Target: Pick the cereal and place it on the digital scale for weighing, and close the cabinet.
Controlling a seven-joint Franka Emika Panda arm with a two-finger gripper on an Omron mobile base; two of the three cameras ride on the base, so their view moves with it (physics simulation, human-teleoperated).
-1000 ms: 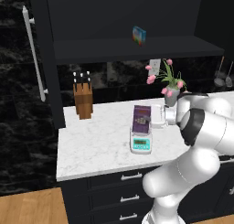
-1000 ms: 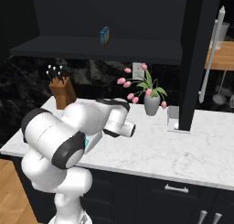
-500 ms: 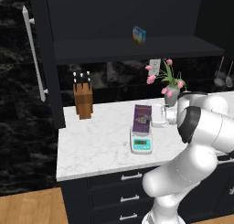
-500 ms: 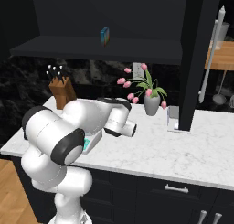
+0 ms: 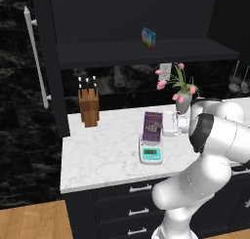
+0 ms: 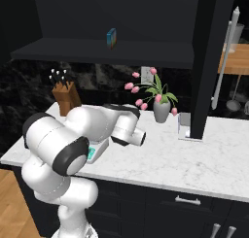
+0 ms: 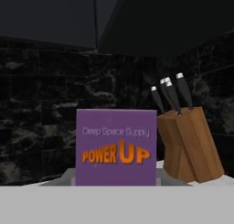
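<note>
The purple cereal (image 7: 116, 147) box stands upright, front-on, with the wooden knife block (image 7: 188, 141) just beside it, before black marble.

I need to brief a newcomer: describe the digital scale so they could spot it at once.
Start at the white marble counter below the open black cabinet. Near its front edge, right of the wooden knife block, sits the digital scale. It is the only low teal-and-white item, and the purple cereal box stands on it.
</note>
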